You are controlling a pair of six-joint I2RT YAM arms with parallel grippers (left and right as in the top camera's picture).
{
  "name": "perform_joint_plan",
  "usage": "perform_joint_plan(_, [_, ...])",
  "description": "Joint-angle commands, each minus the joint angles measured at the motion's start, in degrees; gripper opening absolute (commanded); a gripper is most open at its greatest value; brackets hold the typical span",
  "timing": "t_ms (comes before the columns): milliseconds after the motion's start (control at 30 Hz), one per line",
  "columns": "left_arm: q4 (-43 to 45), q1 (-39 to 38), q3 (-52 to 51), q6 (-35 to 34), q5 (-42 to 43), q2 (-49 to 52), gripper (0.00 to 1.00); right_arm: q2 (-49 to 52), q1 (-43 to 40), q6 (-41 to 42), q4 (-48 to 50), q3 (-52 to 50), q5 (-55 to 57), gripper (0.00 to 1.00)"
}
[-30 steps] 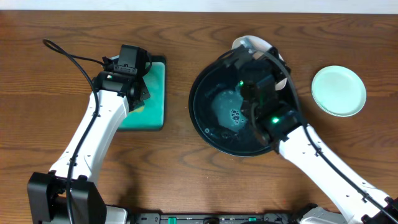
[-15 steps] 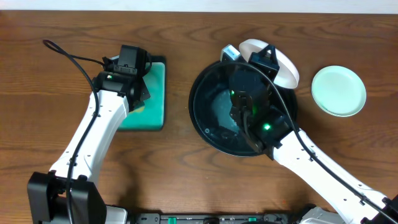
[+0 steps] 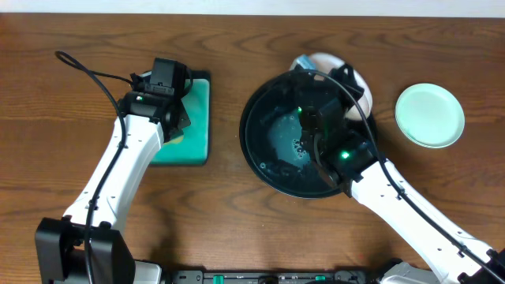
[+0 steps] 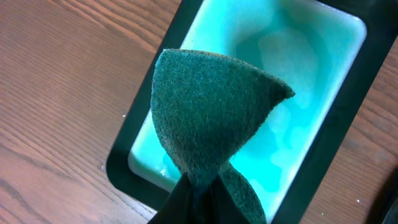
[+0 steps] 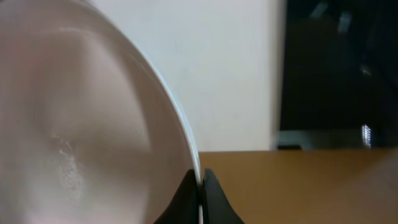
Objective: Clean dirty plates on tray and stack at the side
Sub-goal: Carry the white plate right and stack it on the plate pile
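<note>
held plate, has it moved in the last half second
Yes. The held plate has slid left, away from the mint plate, tucking back over the tray's far rim under the right gripper.

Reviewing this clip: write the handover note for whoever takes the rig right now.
Left gripper: shut on the green scouring pad, above the teal basin.
Right gripper: shut on the rim of a white plate, at the far rim of the black tray.
Mint plate lies alone on the table at right, no smear visible: likely done.
Left to do: stack the held plate on the mint plate. No third plate in view.
</note>
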Motion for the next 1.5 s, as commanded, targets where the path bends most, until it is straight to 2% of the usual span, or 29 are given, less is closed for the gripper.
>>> perform_joint_plan(0, [0.1, 0.3, -0.4, -0.8, -0.3, 0.0, 0.07, -0.2, 0.0, -3.7, 2.5, 0.6, 3.4, 0.01])
perform_joint_plan(67, [0.3, 0.3, -0.4, -0.8, -0.3, 0.0, 0.07, -0.2, 0.0, -0.6, -0.5, 0.6, 1.6, 0.01])
perform_joint_plan(200, [0.5, 0.3, -0.4, -0.8, -0.3, 0.0, 0.07, 0.4, -1.9, 17.5, -18.0, 0.6, -13.8, 0.01])
perform_joint_plan(300, [0.5, 0.3, -0.4, -0.8, -0.3, 0.0, 0.07, 1.1, -4.7, 28.9, -19.3, 0.6, -15.6, 0.01])
perform_joint_plan(467, [0.4, 0.3, -0.4, -0.7, -0.3, 0.0, 0.07, -0.8, -11.9, 40.1, -17.8, 0.7, -19.0, 0.01])
perform_joint_plan(633, [0.5, 0.3, -0.4, -0.8, -0.3, 0.0, 0.07, -4.5, -24.5, 49.6, -19.6, 0.8, -37.5, 0.01])
perform_joint_plan(833, [0.5, 0.3, -0.4, -0.8, -0.3, 0.0, 0.07, -3.8, -47.4, 62.3, -23.2, 0.8, -61.7, 0.01])
perform_joint_plan(1000, [0.5, 0.2, -0.5, -0.8, -0.3, 0.0, 0.07, 1.4, -62.9, 69.5, -23.4, 0.8, -71.2, 0.01])
perform_joint_plan(1133, [0.5, 0.2, -0.7, -0.8, -0.3, 0.0, 0.07, 6.8, -70.4, 71.4, -22.9, 0.8, -72.3, 0.01])
perform_joint_plan(1300, [0.5, 0.2, -0.7, -0.8, -0.3, 0.0, 0.07, 13.4, -74.5, 71.4, -20.8, 0.8, -72.5, 0.01])
perform_joint_plan(1467, [0.9, 0.2, -0.7, -0.8, -0.3, 0.0, 0.07, 18.9, -75.1, 73.0, -18.4, 0.8, -72.7, 0.01])
